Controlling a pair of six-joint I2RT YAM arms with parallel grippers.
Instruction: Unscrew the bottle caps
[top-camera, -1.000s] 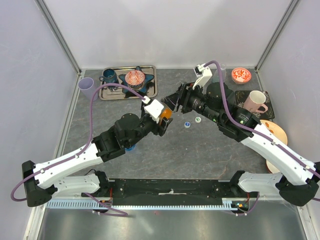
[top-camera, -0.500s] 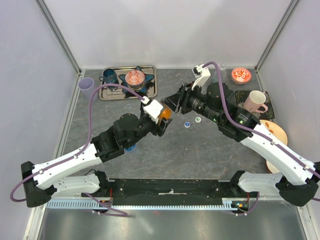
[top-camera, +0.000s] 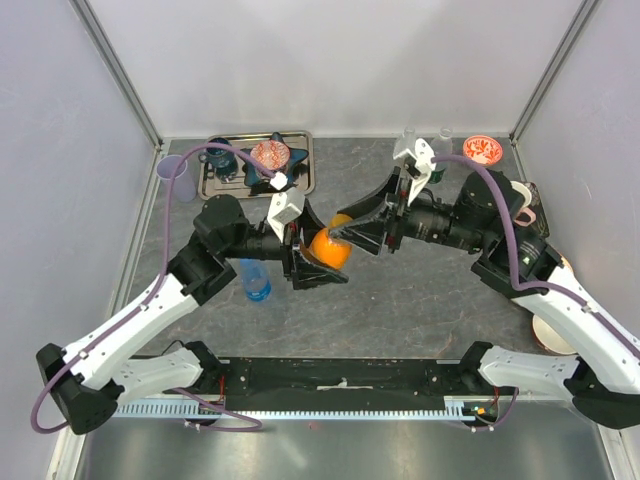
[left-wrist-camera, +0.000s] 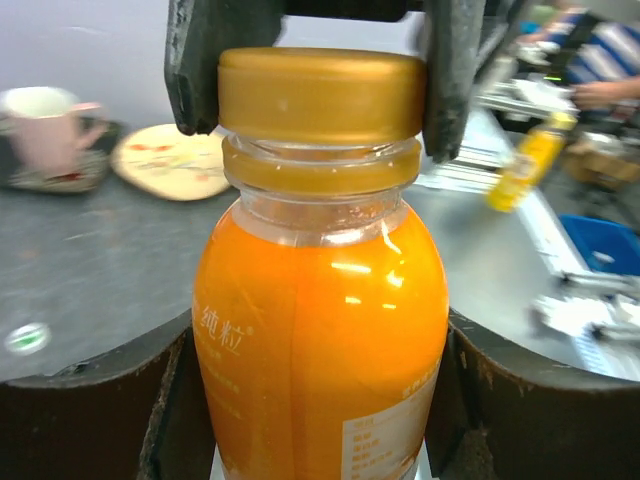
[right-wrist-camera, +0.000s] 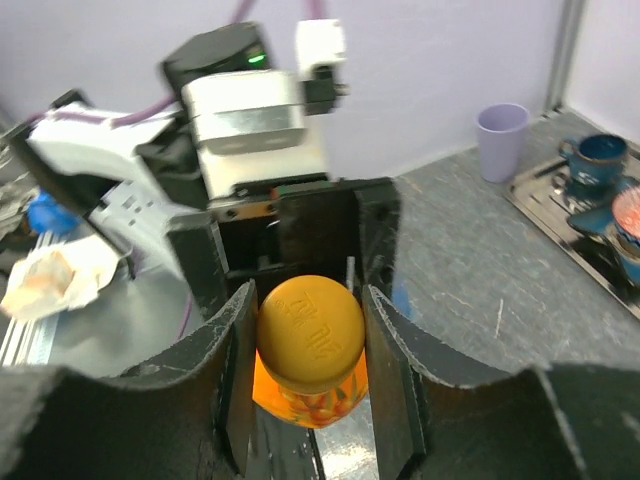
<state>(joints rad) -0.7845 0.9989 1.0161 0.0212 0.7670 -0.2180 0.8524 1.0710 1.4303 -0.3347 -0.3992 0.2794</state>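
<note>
Over the grey counter (top-camera: 420, 300), the left claw (left-wrist-camera: 320, 420) grips the bottle (left-wrist-camera: 320, 300) and the right claw (right-wrist-camera: 310, 370) clamps its orange cap (left-wrist-camera: 320, 95), already slightly raised, so unscrewing seems under way.

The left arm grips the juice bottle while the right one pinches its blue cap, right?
Not quite: the cap is orange, not blue, as the left wrist view shows. The left gripper does grip the juice bottle while the right gripper pinches that cap.
</note>
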